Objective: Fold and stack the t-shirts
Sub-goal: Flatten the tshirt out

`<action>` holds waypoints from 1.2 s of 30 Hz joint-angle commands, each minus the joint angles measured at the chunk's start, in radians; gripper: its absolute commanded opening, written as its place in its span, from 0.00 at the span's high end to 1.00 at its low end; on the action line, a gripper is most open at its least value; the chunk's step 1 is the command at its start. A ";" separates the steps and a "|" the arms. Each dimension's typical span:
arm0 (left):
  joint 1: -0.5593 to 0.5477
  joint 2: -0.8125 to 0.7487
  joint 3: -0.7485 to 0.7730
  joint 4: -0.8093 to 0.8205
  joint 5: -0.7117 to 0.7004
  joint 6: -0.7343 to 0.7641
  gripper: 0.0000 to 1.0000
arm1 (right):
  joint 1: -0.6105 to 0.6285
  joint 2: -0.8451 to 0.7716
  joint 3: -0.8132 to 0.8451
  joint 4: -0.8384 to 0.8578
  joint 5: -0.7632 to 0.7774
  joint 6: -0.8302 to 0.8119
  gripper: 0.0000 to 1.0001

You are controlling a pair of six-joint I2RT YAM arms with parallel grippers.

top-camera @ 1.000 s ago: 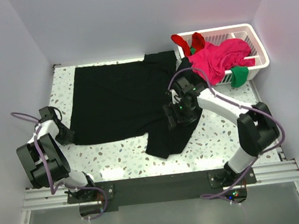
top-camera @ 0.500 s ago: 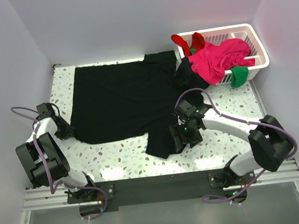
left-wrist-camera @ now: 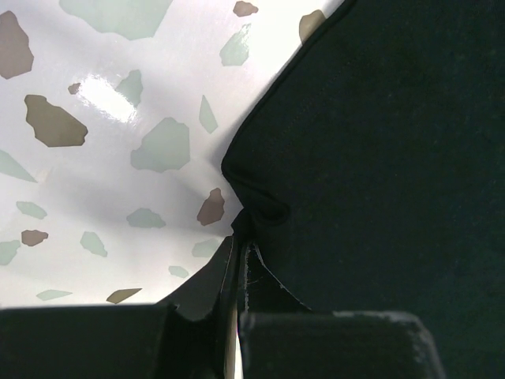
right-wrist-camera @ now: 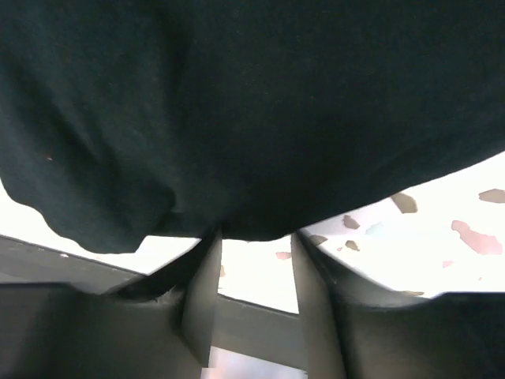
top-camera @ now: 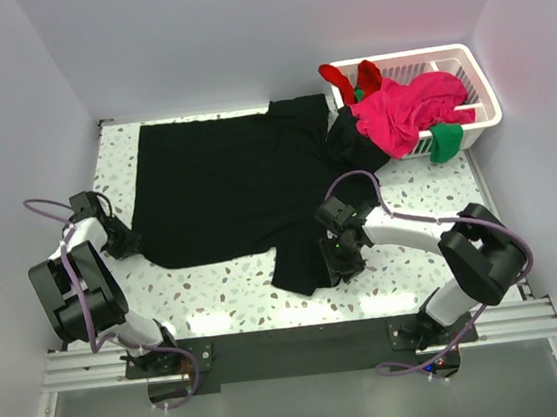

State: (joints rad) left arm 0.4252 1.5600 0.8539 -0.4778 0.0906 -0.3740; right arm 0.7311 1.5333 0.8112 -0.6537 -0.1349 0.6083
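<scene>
Centre frame: large plain black cloth t-shirt (top-camera: 226, 189) is lying spread flat, one flap trailing toward lower centre. Upper right: crumpled magenta-pink shirt (top-camera: 409, 113), red shirt (top-camera: 359, 76) and green shirt (top-camera: 445, 139) are lying bunched together.

So your table (top-camera: 217, 286) is a white top with grey-green and brown speckles. The big black t-shirt (top-camera: 221, 185) lies spread flat over it from about 9 o'clock through the middle up to 12, with one flap hanging down toward 6. A white slatted basket (top-camera: 402, 55) sits in the far corner at 2 o'clock.
</scene>
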 commanded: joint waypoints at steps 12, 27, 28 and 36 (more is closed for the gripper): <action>0.017 -0.032 0.011 0.028 -0.017 0.015 1.00 | 0.007 -0.070 0.101 -0.158 0.054 -0.018 1.00; 0.024 -0.078 0.022 0.002 -0.054 0.040 1.00 | -0.002 -0.286 0.246 -0.530 0.182 -0.038 1.00; 0.026 -0.078 0.022 0.001 -0.057 0.040 1.00 | -0.005 -0.288 0.255 -0.550 0.187 -0.042 1.00; 0.024 -0.086 0.010 0.008 -0.037 0.046 1.00 | -0.073 -0.207 0.230 -0.503 0.273 -0.028 0.71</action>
State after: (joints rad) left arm 0.4385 1.5105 0.8539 -0.4877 0.0452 -0.3542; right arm 0.6872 1.2877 1.0588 -1.1358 0.0750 0.5812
